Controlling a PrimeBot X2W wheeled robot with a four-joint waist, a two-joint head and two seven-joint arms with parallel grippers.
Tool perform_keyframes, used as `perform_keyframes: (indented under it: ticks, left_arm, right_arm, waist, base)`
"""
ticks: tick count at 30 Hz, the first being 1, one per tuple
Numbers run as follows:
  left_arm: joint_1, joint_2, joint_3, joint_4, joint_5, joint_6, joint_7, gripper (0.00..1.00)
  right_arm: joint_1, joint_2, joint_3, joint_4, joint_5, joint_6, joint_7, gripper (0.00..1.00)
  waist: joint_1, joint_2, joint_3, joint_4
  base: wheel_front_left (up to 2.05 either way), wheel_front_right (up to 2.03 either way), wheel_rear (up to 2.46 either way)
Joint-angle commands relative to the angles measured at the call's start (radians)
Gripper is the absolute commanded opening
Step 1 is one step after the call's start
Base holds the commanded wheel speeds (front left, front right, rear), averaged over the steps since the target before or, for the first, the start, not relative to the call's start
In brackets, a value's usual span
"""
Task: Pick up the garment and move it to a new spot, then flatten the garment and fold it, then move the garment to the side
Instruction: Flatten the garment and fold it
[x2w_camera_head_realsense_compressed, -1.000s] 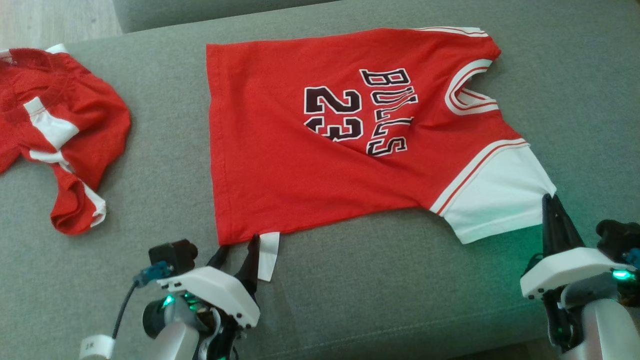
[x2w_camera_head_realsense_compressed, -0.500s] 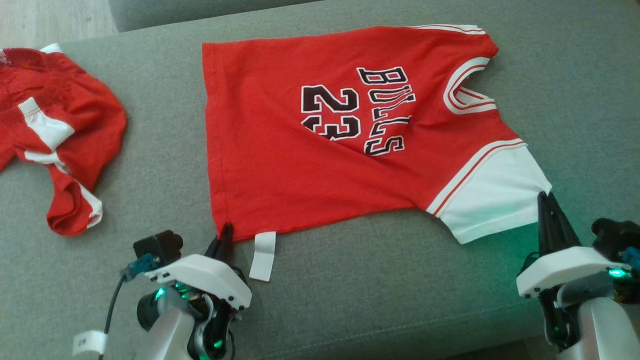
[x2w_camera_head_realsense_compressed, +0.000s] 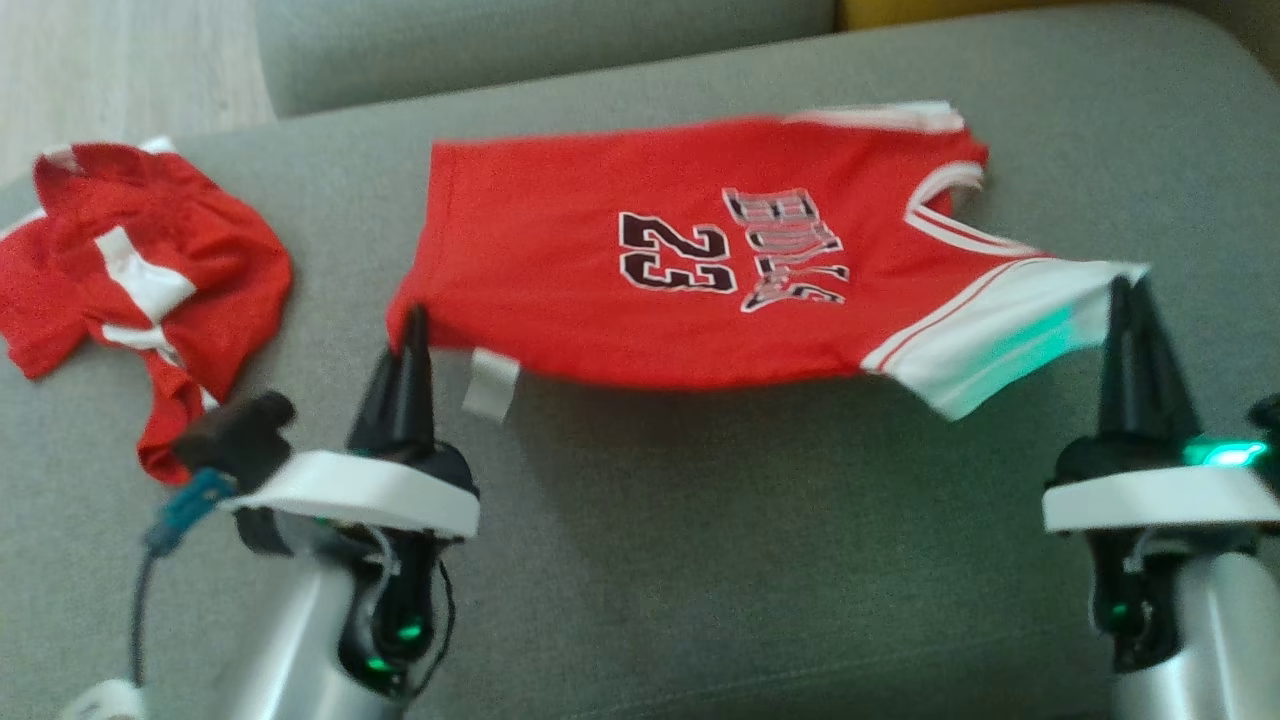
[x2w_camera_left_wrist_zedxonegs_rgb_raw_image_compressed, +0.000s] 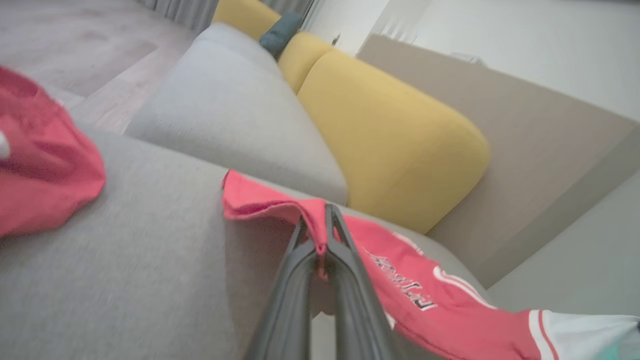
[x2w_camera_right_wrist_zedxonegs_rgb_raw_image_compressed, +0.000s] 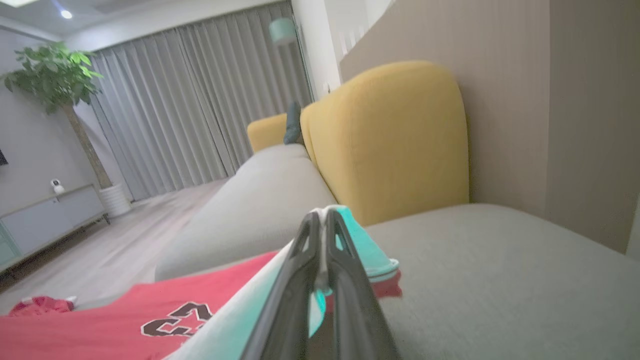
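Observation:
The garment (x2w_camera_head_realsense_compressed: 640, 290) is a red jersey with "23" and white sleeves, spread sideways over the grey sofa seat (x2w_camera_head_realsense_compressed: 700, 560). Its near edge hangs lifted between my two grippers. My left gripper (x2w_camera_head_realsense_compressed: 412, 322) is shut on the red hem corner, seen pinched between the fingers in the left wrist view (x2w_camera_left_wrist_zedxonegs_rgb_raw_image_compressed: 321, 235). My right gripper (x2w_camera_head_realsense_compressed: 1130, 292) is shut on the white sleeve's end, the cloth caught between its fingers in the right wrist view (x2w_camera_right_wrist_zedxonegs_rgb_raw_image_compressed: 322, 225). The garment (x2w_camera_right_wrist_zedxonegs_rgb_raw_image_compressed: 125, 325) stretches away to the left there. A white label (x2w_camera_head_realsense_compressed: 490, 385) dangles below the hem.
A second red and white garment (x2w_camera_head_realsense_compressed: 150, 280) lies crumpled at the seat's left end. Yellow back cushions (x2w_camera_left_wrist_zedxonegs_rgb_raw_image_compressed: 390, 135) and a grey cushion (x2w_camera_left_wrist_zedxonegs_rgb_raw_image_compressed: 235, 115) stand behind the seat. Wooden floor (x2w_camera_head_realsense_compressed: 110, 70) lies beyond the far left edge.
The left gripper went from open beside the hem to shut on its corner. Both grippers have since risen and the jersey's near edge has lifted off the seat. The head camera has tilted.

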Motion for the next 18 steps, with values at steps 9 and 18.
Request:
perform_keyframes:
  ticks: [9, 18]
  left_arm:
    - [-0.038, 0.108, 0.066, -0.467, 0.038, 0.038, 0.066, 0.00]
    - [-0.241, 0.216, 0.063, -0.728, 0.128, 0.066, 0.257, 0.00]
  right_arm:
    - [-0.036, -0.007, -0.006, -0.397, 0.031, 0.007, 0.012, 0.00]
    - [-0.158, -0.007, -0.098, -0.676, 0.023, 0.007, 0.099, 0.00]
  waist:
    - [0.0000, 0.0000, -0.088, 0.015]
    - [0.0000, 0.0000, -0.071, 0.028]
  base:
    - [0.00, 0.00, 0.00]
    - [0.00, 0.00, 0.00]
